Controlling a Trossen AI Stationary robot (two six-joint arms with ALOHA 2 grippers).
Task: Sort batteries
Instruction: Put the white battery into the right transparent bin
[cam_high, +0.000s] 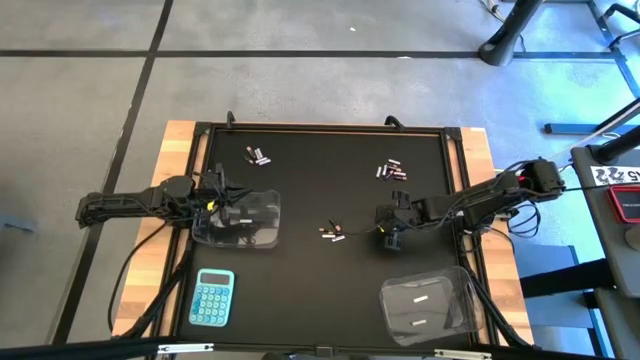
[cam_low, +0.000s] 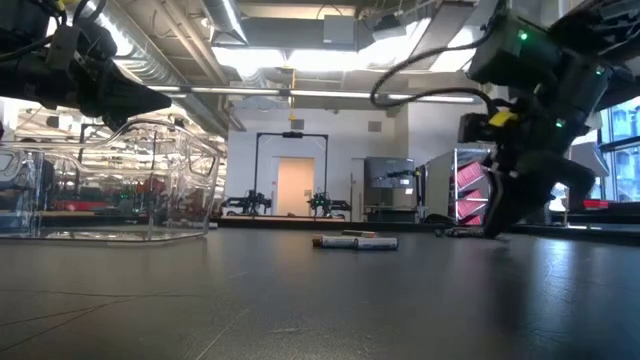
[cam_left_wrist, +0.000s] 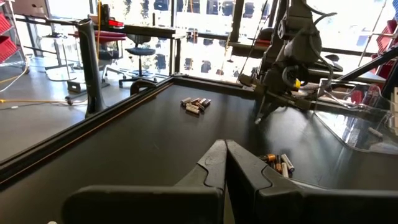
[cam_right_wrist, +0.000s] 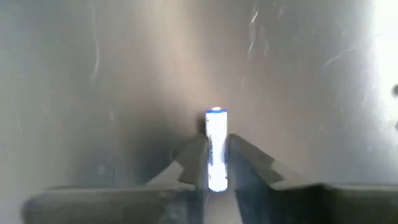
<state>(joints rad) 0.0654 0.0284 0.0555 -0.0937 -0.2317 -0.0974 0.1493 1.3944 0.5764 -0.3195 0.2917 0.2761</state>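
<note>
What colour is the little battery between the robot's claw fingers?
The battery in the right claw is silvery-white with a blue tip, clearest in the right wrist view.

Both arms are dark, jointed and slim, with black cables looped along them. The right arm (cam_high: 500, 192) has a yellow tag and a green light near its wrist. Each gripper has two black, tapered, wedge-shaped fingers (cam_left_wrist: 205, 168).

Legible "15" on a white sign at the right edge of the high view (print on battery (cam_right_wrist: 216, 149) too blurred to read).
</note>
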